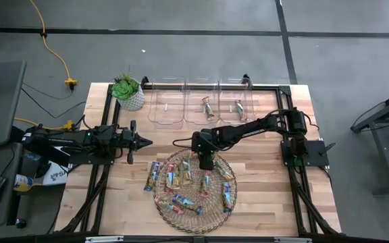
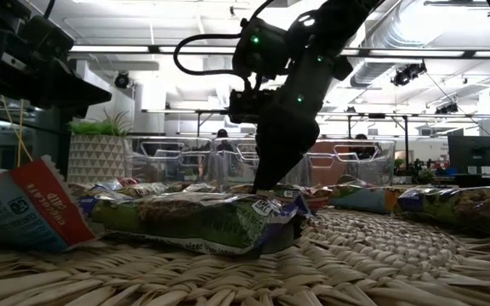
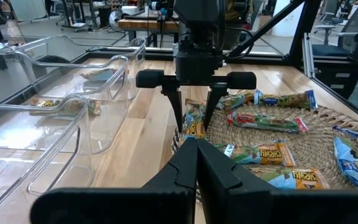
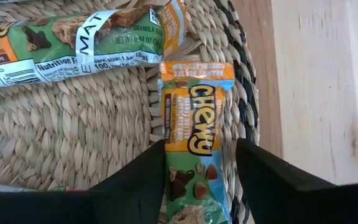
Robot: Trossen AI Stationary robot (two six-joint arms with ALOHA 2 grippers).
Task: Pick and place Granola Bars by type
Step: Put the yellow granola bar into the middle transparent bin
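I have the right gripper [image 1: 206, 162] pointing straight down over the far rim of the round woven wicker mat [image 1: 211, 217], its two fingers partly open and nothing pinched. Between them, in the right wrist view, lies the green-and-orange foil-wrapped Chewy granola bar [image 4: 194, 134] I am after, flat on the mat's edge. Its long axis runs along the gap, so the fingers stand either side of its narrow width; I judge a straight descent and squeeze would catch it across the middle. A second green bar [image 4: 73, 38] lies crosswise just beyond it, close enough to be nudged.

The rest of the bars are scattered over the mat and just off its left edge, and two already lie in the middle [image 1: 202, 108] and right [image 1: 238, 108] clear plastic bins at the far side; the left bin [image 1: 165, 108] looks empty.

The right arm reaches in from the right, elbow out, wrist vertical. The left gripper [image 1: 146, 142] waits level at the left, fingers pressed together, pointing toward the mat.
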